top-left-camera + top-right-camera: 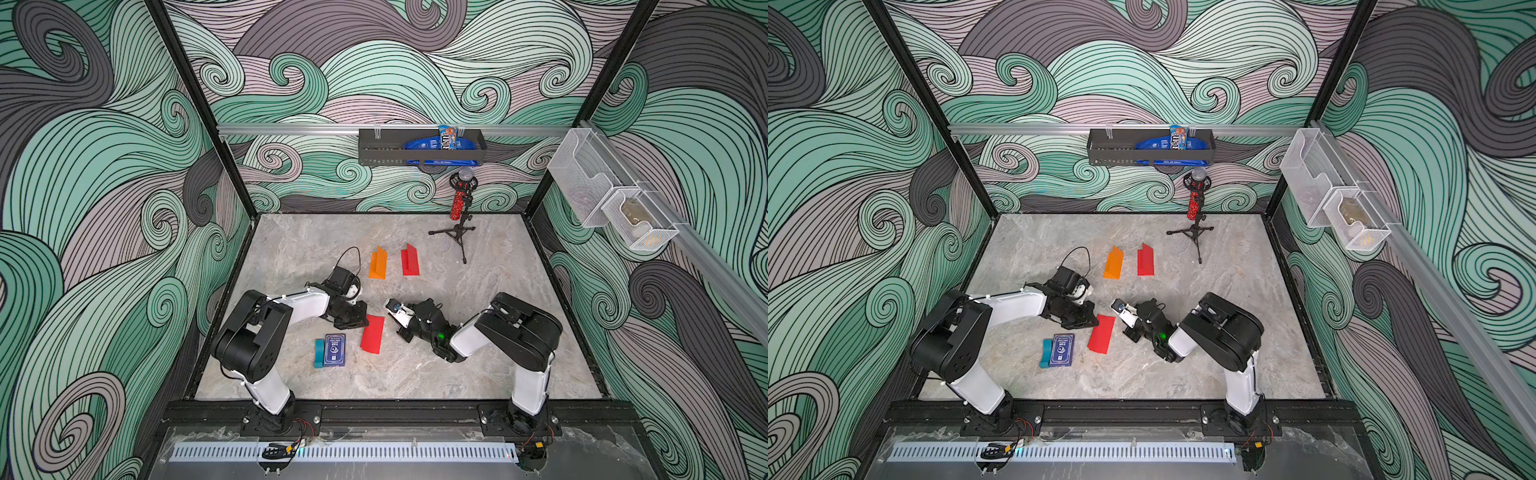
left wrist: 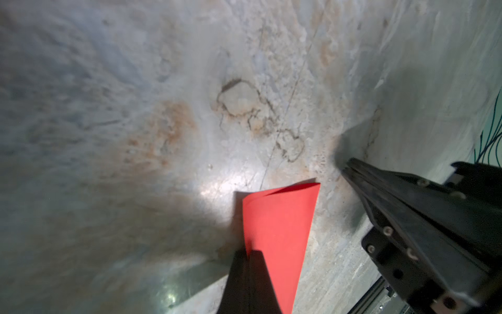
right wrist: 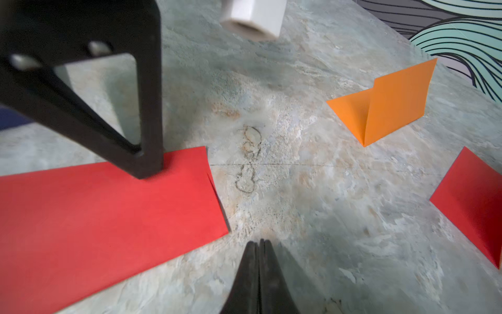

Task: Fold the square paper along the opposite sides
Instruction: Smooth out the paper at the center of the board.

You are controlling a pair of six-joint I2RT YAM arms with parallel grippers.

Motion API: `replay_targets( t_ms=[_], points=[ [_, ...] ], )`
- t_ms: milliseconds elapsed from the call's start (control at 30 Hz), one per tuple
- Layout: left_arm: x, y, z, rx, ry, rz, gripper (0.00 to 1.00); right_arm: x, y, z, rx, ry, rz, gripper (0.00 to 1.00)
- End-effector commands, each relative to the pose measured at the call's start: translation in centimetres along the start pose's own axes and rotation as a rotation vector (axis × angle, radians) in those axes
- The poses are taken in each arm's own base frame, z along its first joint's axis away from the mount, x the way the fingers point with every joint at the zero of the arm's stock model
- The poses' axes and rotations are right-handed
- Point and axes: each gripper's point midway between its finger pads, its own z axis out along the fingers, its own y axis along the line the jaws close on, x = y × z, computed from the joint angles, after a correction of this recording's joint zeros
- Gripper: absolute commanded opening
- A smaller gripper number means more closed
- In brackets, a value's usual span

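Red paper (image 1: 372, 333), folded into a flat matte rectangle, lies on the marbled surface (image 1: 415, 374) between my arms in both top views; I count three sheets, the orange sheet (image 1: 378, 264) and second red sheet (image 1: 409, 260) standing half-open. Left wrist: left jaws pressed together on the red paper's edge. Right wrist: right jaws pressed together, empty, just beside it.

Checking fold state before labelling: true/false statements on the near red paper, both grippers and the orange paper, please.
1. The red paper sheet nearest the arms is already folded double on the grey marble-patterned table. True.
2. The left gripper presses its tip on that sheet. True.
3. The right gripper is open around the sheet. False: it is shut, beside the sheet, not touching it.
4. The orange folded paper lies flat. False: one flap stands up.
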Motion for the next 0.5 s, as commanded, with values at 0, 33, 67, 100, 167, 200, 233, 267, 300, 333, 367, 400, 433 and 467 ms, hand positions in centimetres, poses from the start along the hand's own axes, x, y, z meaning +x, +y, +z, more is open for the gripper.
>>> replay_targets(
  t_ms=[0, 33, 67, 100, 167, 200, 233, 267, 300, 333, 367, 400, 433, 467],
  points=[
    [3.6, 3.5, 1.3, -0.132, 0.113, -0.053, 0.0, -4.3, 0.8, -1.2, -0.063, -0.128, 0.024, 0.08],
    [3.6, 3.5, 1.3, -0.132, 0.113, -0.053, 0.0, -5.2, 1.3, -1.2, -0.078, -0.156, 0.015, 0.09],
    [3.5, 3.5, 1.3, -0.131, 0.111, -0.053, 0.0, -5.7, 1.9, -1.1, -0.091, -0.172, 0.0, 0.09],
    [3.5, 3.5, 1.2, -0.132, 0.109, -0.053, 0.0, -6.0, 2.5, -0.8, -0.102, -0.183, -0.012, 0.09],
    [3.4, 3.4, 1.2, -0.132, 0.106, -0.052, 0.0, -5.8, 3.9, 0.1, -0.135, -0.182, -0.035, 0.09],
    [3.4, 3.4, 1.1, -0.132, 0.103, -0.052, 0.0, -5.6, 4.4, 0.6, -0.146, -0.174, -0.045, 0.09],
    [3.3, 3.4, 1.1, -0.133, 0.101, -0.051, 0.0, -5.3, 4.9, 1.1, -0.156, -0.163, -0.047, 0.08],
    [3.4, 3.4, 1.1, -0.133, 0.101, -0.051, 0.0, -4.9, 5.3, 1.5, -0.164, -0.153, -0.048, 0.08],
    [3.3, 3.4, 1.1, -0.133, 0.099, -0.052, 0.0, -4.4, 5.5, 1.8, -0.169, -0.141, -0.046, 0.08],
    [3.4, 3.4, 1.1, -0.133, 0.101, -0.051, 0.0, -4.0, 5.6, 2.0, -0.171, -0.13, -0.044, 0.08],
    [3.3, 3.4, 1.1, -0.134, 0.1, -0.051, 0.0, -3.3, 5.6, 2.2, -0.17, -0.112, -0.043, 0.08],
    [3.3, 3.4, 1.1, -0.133, 0.098, -0.05, 0.0, -2.6, 5.5, 2.4, -0.16, -0.093, -0.041, 0.08],
    [3.3, 3.4, 1.0, -0.135, 0.098, -0.051, 0.0, -2.0, 5.5, 2.5, -0.154, -0.077, -0.042, 0.08],
    [3.3, 3.4, 1.0, -0.134, 0.096, -0.049, 0.0, -1.3, 5.4, 2.5, -0.146, -0.06, -0.043, 0.07]
  ],
)
